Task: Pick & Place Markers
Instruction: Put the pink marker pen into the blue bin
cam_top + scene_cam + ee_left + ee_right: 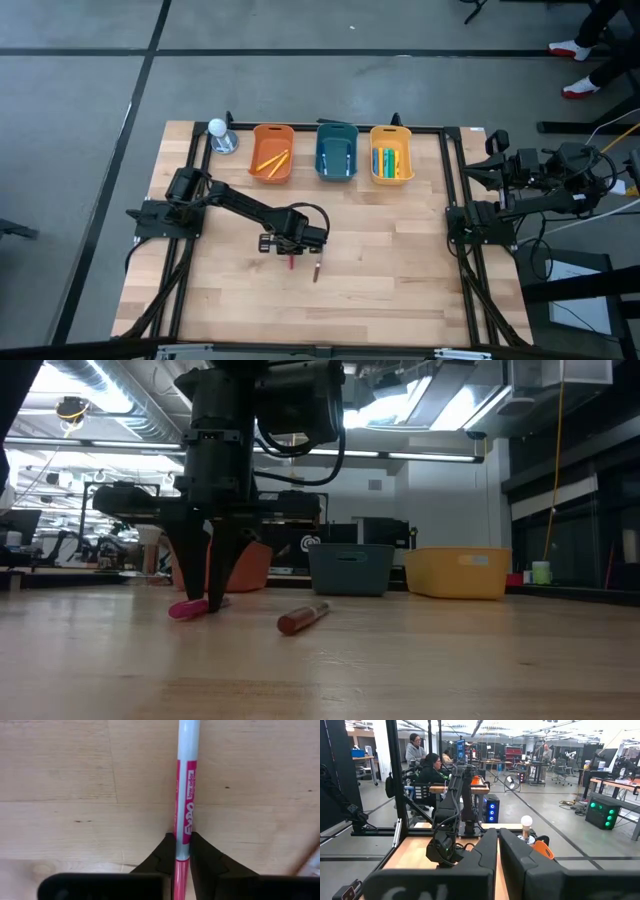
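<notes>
My left pincer [182,851] pinches the pink-and-white plastic marker [184,795] lying mid-bench, fingers straddling it crosswise for a clean lift; my right pincer [498,851] waits shut beyond the right edge.

I see a wooden table [380,270] carrying three bins [336,152] along its far edge, plus a pink marker [188,609] and a red marker [302,618] mid-table.

— What lies beyond the wooden table [400,250]?
— A grey floor [80,90] crossed by dark lines, and an open workshop: desks [607,782], monitors, a standing fan [510,782].
— And the light?
— Bright ceiling panels [440,405], exposed ducts [90,375]. Two people [427,765] are at a desk.
</notes>
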